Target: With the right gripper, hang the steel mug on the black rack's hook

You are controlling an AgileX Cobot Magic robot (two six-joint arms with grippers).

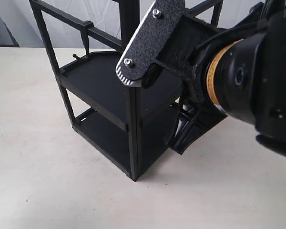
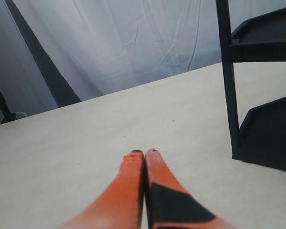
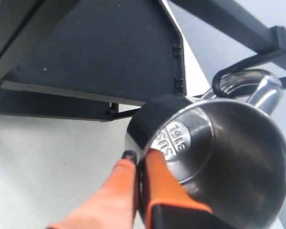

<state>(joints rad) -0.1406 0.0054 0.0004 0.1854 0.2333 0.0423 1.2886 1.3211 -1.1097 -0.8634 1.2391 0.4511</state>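
On the left side of the pale tabletop (image 1: 47,181), the left gripper (image 2: 144,155) hovers well above the surface with its two orange fingers pressed together, holding nothing. It is parked away from the work, likely to leave room for the other arm.

Toward the middle and far edge of the tabletop stands the tall matte black metal rack (image 1: 133,138), with two flat trays, square posts and thin top bars. One small black hook (image 1: 86,40) hangs from the top bar on the rack's left side, and it carries nothing.

On the right, the bulky black right gripper (image 3: 137,160) reaches in close to the rack. In the exterior view it fills the upper right of the frame, and its speckled finger plate with two silver screws covers the rack's upper right part. Its orange fingers pinch the rim wall of the small shiny stainless-steel mug (image 3: 219,157), one finger outside and one inside. The mug is held on its side, so its open mouth faces the wrist camera and the stamped round mark in its base shows. This grip leaves the looped handle free, pointing toward the rack.

A black J-shaped hook (image 3: 231,76) curls right at that handle. Whether it already passes through the loop cannot be told. The mug is hidden in the exterior view.
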